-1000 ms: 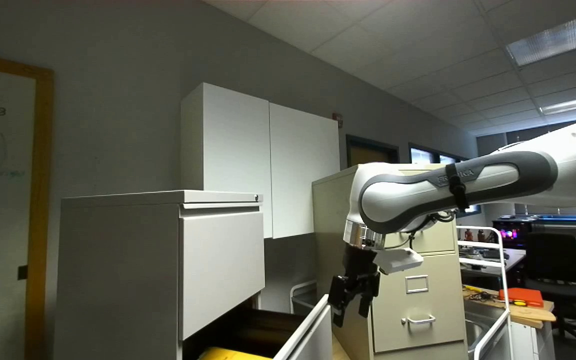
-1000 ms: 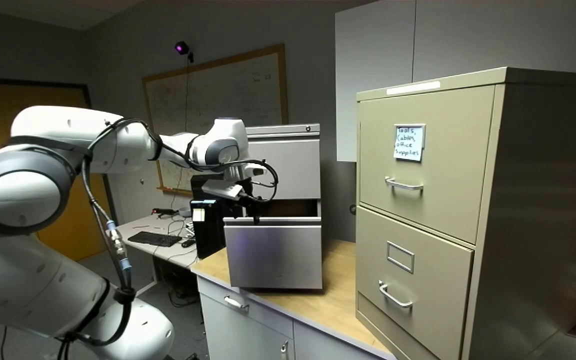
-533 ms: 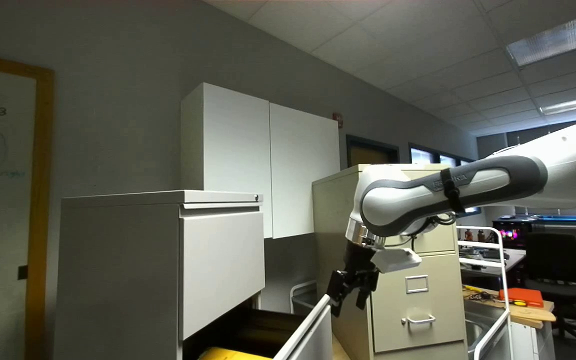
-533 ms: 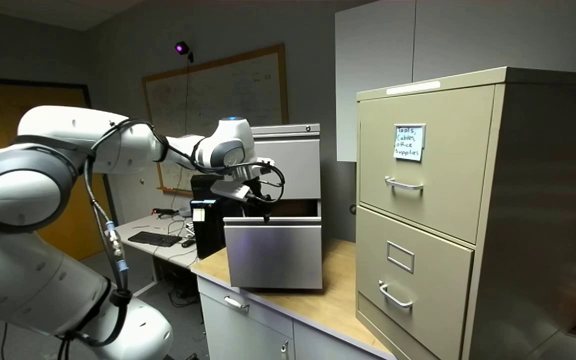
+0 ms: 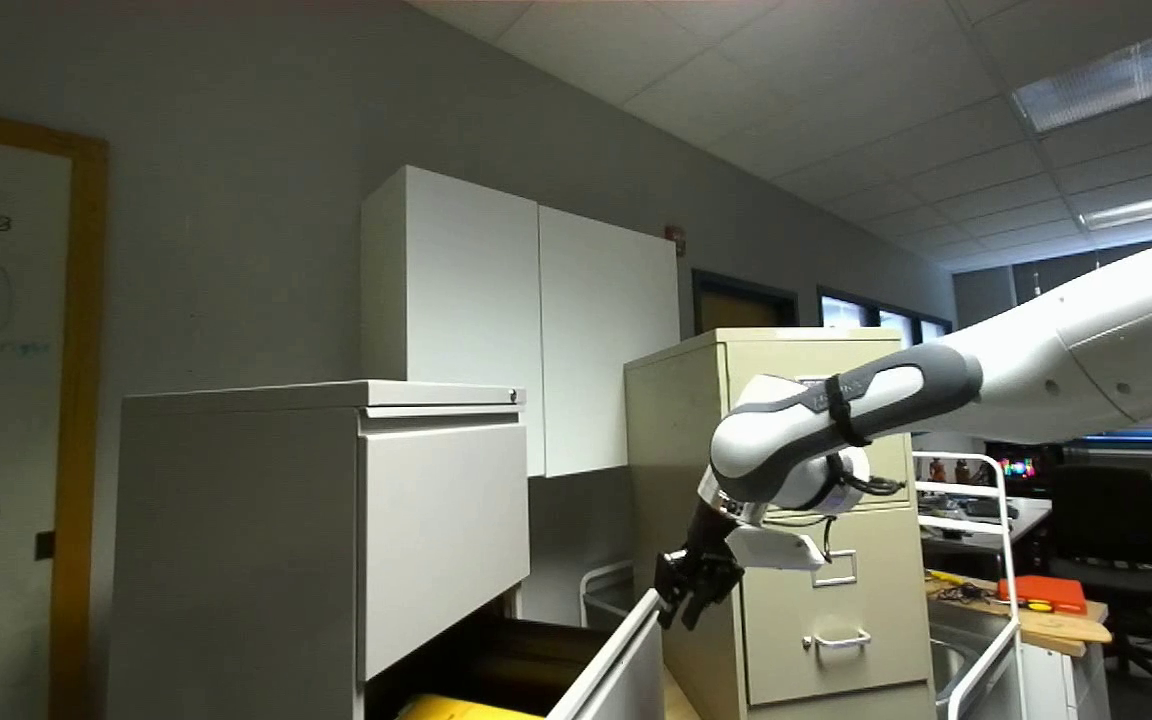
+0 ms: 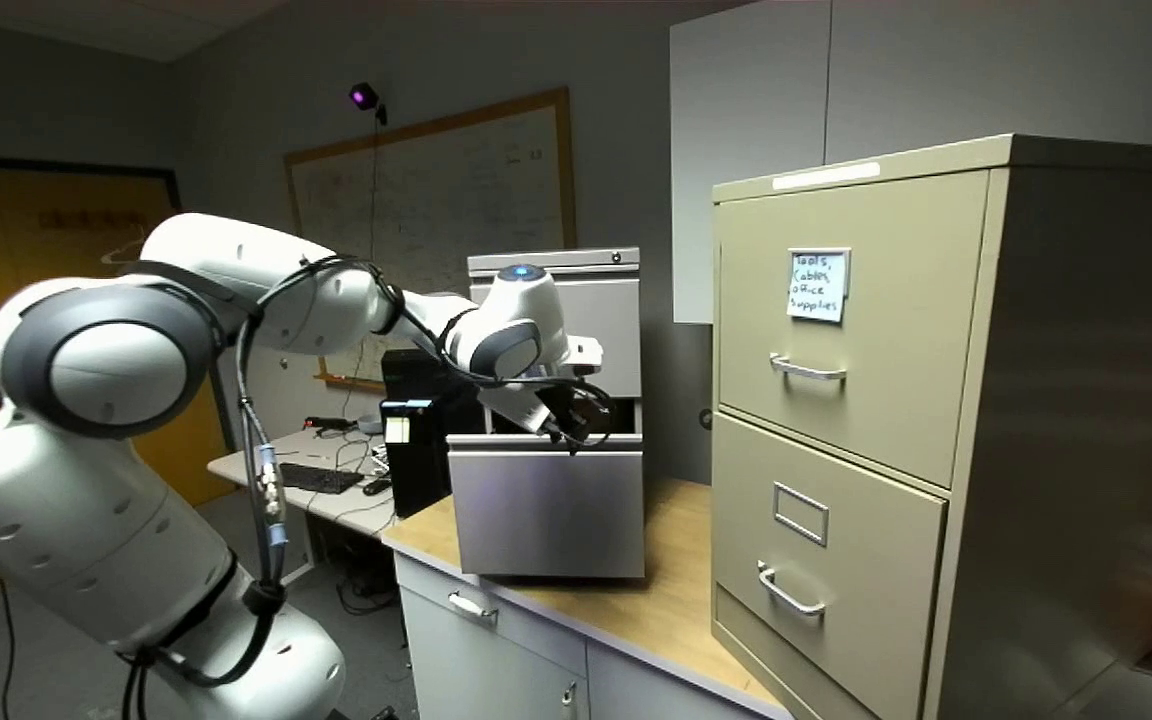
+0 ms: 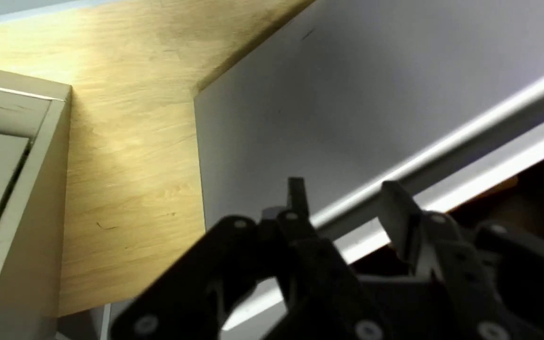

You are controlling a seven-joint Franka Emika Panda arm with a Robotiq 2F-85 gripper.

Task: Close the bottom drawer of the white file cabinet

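Observation:
The white file cabinet (image 5: pixel 236 530) has its bottom drawer (image 6: pixel 551 515) pulled out, with something yellow (image 5: pixel 461 708) inside. Its taller upper drawer front (image 5: pixel 446 540) is flush. My gripper (image 5: pixel 678 612) is at the top edge of the bottom drawer's front panel, near that panel's right part in an exterior view (image 6: pixel 576 438). In the wrist view the panel's pale top rim (image 7: pixel 451 141) runs slantwise behind the two fingers (image 7: pixel 400 208). A gap shows between them, narrower than their full spread, with nothing clearly gripped. Whether a finger touches the rim I cannot tell.
A beige cabinet (image 6: pixel 836 420) with handles stands close beside the drawer. Both rest by a wooden counter top (image 7: pixel 125 179). A white wall cupboard (image 5: pixel 536 330) hangs behind, and a cart with a white rail (image 5: pixel 1006 570) stands beyond the beige cabinet.
The arm has swung along the drawer's rim, rightward in an exterior view, and its wrist has dropped and tilted. The fingers have drawn closer together. The drawer has not visibly moved.

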